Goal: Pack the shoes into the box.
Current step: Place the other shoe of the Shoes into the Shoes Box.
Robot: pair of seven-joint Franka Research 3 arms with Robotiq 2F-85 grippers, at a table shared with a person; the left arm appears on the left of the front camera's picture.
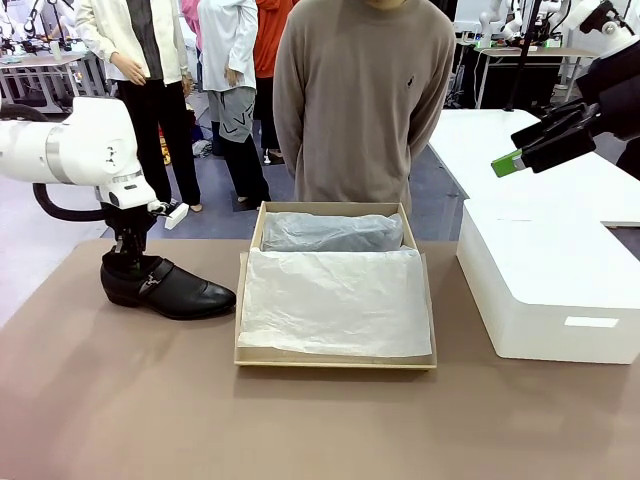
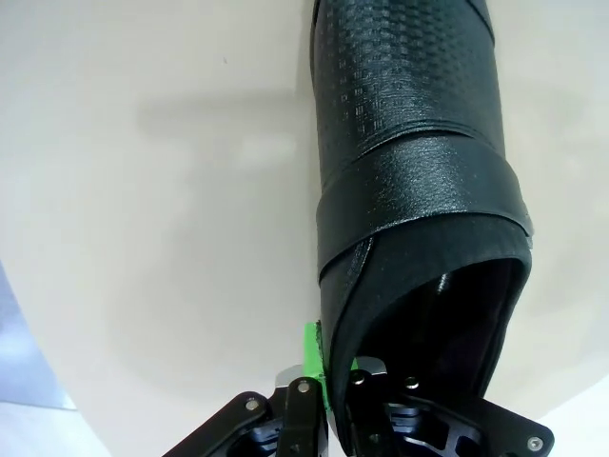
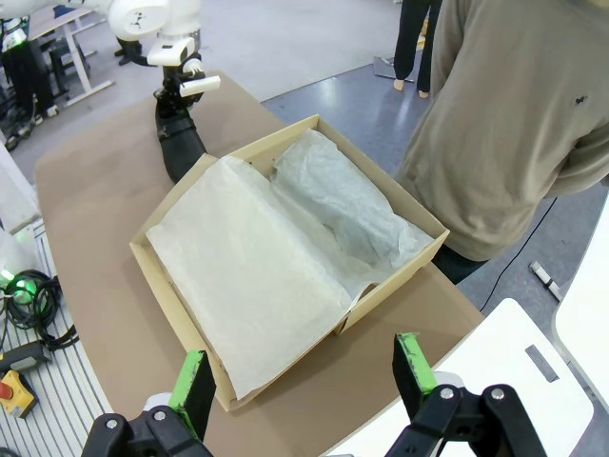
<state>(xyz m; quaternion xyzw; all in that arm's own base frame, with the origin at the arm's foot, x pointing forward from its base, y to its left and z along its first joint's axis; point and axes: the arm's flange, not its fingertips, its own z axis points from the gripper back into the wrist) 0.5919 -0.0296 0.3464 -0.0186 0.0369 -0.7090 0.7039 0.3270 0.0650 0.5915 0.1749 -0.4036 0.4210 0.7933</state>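
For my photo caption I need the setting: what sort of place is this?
Probably a robotics lab: a white robot arm works at a brown table, with cables and a red stop button lying beside it.

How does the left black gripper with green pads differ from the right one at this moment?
The left gripper is shut on the heel rim of the glossy black leather shoe; the right gripper is open and holds nothing. The left gripper is low, at the brown table; the right gripper hangs high, to the right of the shallow brown cardboard box. Both are black with green pads.
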